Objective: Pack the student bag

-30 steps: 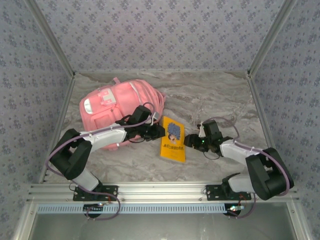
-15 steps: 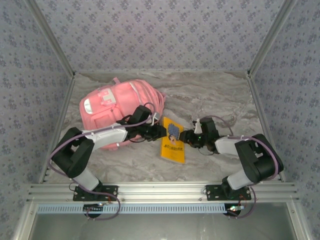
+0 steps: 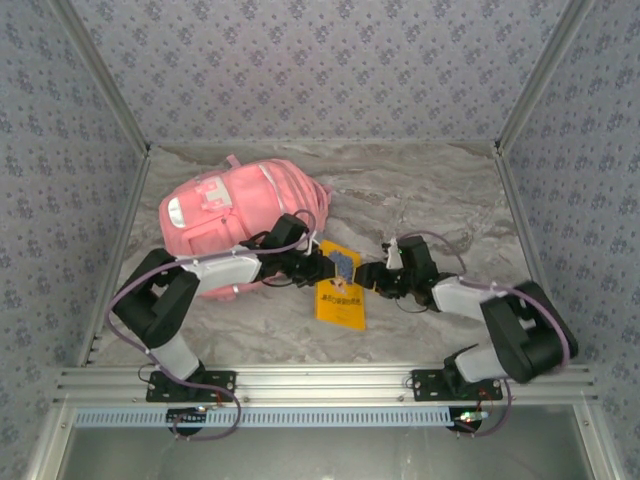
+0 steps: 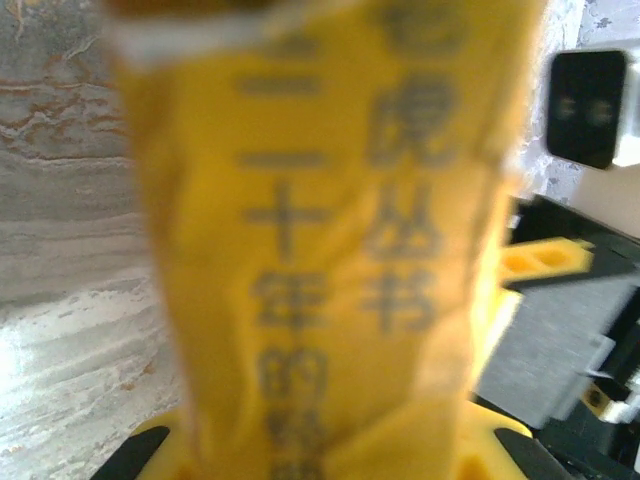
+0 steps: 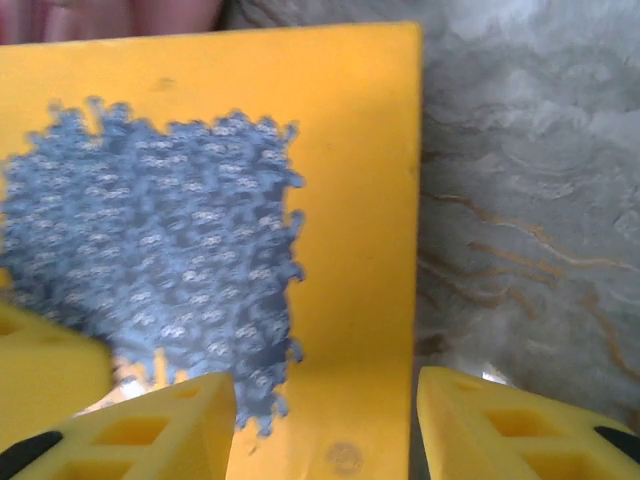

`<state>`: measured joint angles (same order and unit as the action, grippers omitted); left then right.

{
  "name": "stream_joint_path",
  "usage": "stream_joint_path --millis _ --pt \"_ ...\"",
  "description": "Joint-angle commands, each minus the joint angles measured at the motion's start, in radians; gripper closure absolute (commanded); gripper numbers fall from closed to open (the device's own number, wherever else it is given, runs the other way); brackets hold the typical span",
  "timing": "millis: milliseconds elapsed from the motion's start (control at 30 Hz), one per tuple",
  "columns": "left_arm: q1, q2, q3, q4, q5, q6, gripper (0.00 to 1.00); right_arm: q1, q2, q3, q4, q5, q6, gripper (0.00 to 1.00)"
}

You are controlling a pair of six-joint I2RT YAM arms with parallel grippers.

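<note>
At the far left of the grey, marble-veined surface (image 3: 430, 200), lying flat with its white-trimmed front pockets facing up: the large pink fabric student bag (image 3: 235, 210).

Near its right-hand near corner, out toward the middle of the surface: a thin yellow rectangular book (image 3: 340, 298) with a blue speckled patch on the cover. Close up and blurred in the left wrist view, the same book (image 4: 330, 250), with dark printed characters running down it.

Pinching the left edge of that book, jaws pressed nearly together on it: the left end effector (image 3: 333, 267), on an arm crossing the bag's near edge. At the bottom of the left wrist view, one on each side of the cover: its yellow fingertips (image 4: 150, 455).

Facing it from the right, just beside the book's right edge: the right end effector (image 3: 372, 277), spread apart and gripping nothing. In the right wrist view, yellow fingers (image 5: 520, 425) set wide, one over the cover, the other over bare surface, with the book's right edge in the gap between. No telling whether either finger touches the cover.

Around everything: walls (image 3: 320, 70) of blue-grey patterned paper, and along the near edge a silver metal rail (image 3: 320, 382).
</note>
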<state>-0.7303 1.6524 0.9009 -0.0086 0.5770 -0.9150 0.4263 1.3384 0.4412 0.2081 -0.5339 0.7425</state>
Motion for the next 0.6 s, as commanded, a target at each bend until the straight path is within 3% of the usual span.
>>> stream_joint_path --millis 0,100,200,333,567 --pt "-0.008 -0.167 0.072 -0.047 -0.059 0.063 1.0 0.018 -0.18 0.088 -0.33 0.202 -0.144 0.35" --pt "-0.007 -0.264 0.105 -0.089 -0.123 0.089 1.0 0.02 -0.329 0.151 -0.495 0.303 -0.182 0.24" --pt "-0.007 -0.355 0.121 -0.071 -0.204 0.076 1.0 0.022 -0.466 0.214 -0.552 0.35 -0.151 0.21" --pt "0.006 -0.467 0.115 0.039 -0.307 0.009 1.0 0.083 -0.586 0.255 -0.464 0.313 -0.01 0.2" --pt "0.01 -0.605 0.06 0.27 -0.527 -0.154 1.0 0.237 -0.584 0.286 -0.272 0.339 0.182 0.17"
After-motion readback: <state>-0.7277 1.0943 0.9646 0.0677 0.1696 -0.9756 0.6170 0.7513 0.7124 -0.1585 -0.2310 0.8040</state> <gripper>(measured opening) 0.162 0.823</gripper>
